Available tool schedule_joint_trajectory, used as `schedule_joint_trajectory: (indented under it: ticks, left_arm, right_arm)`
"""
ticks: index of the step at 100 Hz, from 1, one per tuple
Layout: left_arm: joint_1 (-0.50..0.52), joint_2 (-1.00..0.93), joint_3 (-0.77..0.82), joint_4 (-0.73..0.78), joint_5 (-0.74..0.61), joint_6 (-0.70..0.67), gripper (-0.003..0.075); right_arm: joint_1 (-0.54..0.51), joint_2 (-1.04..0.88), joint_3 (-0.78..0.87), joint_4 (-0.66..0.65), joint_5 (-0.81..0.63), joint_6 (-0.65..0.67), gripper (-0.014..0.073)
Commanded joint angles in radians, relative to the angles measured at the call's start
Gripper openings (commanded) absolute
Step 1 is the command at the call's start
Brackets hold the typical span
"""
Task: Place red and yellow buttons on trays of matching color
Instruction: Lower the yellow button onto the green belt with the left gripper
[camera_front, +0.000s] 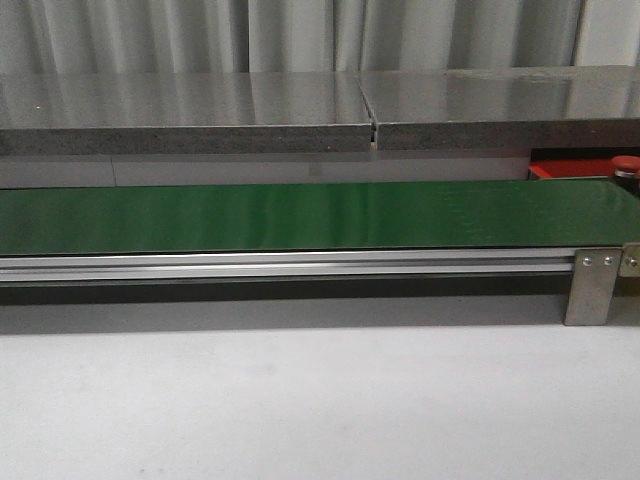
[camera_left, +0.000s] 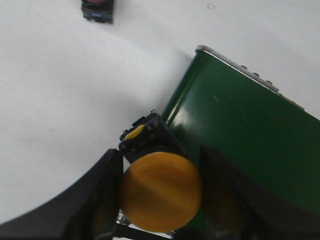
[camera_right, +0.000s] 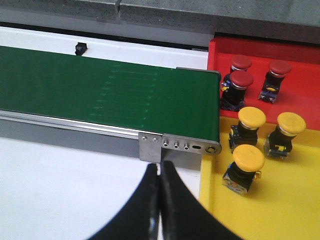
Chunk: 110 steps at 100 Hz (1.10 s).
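The left gripper (camera_left: 160, 200) clamps a yellow button (camera_left: 161, 191) between its fingers, over the white tabletop (camera_left: 60, 100) at the end of the green belt (camera_left: 240, 135); a red button (camera_left: 97, 9) sits well apart on the tabletop. The right gripper (camera_right: 160, 200) is closed on nothing, near the belt's metal bracket (camera_right: 150, 148). Beyond the belt's end, three red buttons (camera_right: 241, 80) stand in the red tray (camera_right: 300, 55) and three yellow buttons (camera_right: 249, 157) in the yellow tray (camera_right: 295, 200)
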Motion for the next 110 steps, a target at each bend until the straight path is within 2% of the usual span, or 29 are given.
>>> schedule_joint_trajectory:
  ticks: [1, 46, 53, 64, 72, 100, 110]
  left_arm:
    - [-0.027, -0.062, -0.035, -0.003, -0.008, -0.002, 0.0189]
    - [-0.068, -0.024, -0.035, -0.006, 0.009, 0.006, 0.0209]
    - [-0.068, -0.023, -0.035, -0.006, 0.007, 0.019, 0.0295]
    - [-0.068, -0.023, -0.035, -0.01, -0.002, 0.025, 0.0511]
    - [-0.068, -0.023, -0.035, -0.017, -0.01, 0.025, 0.0576]
    - [-0.068, -0.025, -0.059, -0.057, -0.063, 0.025, 0.0566]
    - [-0.064, -0.025, -0.083, -0.031, -0.083, -0.049, 0.0566]
  right_arm:
    - [0.0, 0.004, -0.026, -0.005, -0.07, -0.007, -0.0122]
    - [0.0, 0.004, -0.026, -0.005, -0.07, -0.007, -0.0122]
    - [0.0, 0.004, -0.026, -0.005, -0.07, -0.007, -0.0122]
    - [0.0, 0.004, -0.026, -0.005, -0.07, -0.007, -0.0122]
    - [0.0, 0.004, -0.026, -0.005, -0.07, -0.007, -0.0122]
    - [0.0, 0.004, -0.026, -0.005, -0.07, -0.007, -0.0122]
    - [0.0, 0.004, -0.026, -0.005, -0.07, -0.007, -0.0122]
